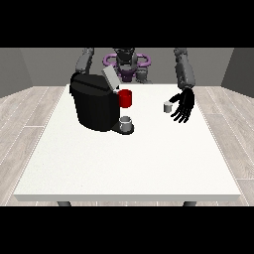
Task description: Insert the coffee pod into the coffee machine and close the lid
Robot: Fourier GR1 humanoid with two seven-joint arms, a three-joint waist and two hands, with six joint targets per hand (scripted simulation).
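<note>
Robot hand beside a small coffee pod, coffee machine lid raised.

The hand at the view's right (184, 106) hangs with fingers spread and relaxed, holding nothing, just beside the coffee pod (167, 106) standing on the white table (124, 163). The coffee machine (95, 101) sits to the view's left, its lid (110, 78) tilted open. To grasp well, the fingers should probably close round the pod's sides. Bare tabletop lies between pod and machine; the table's right edge is near.
</note>
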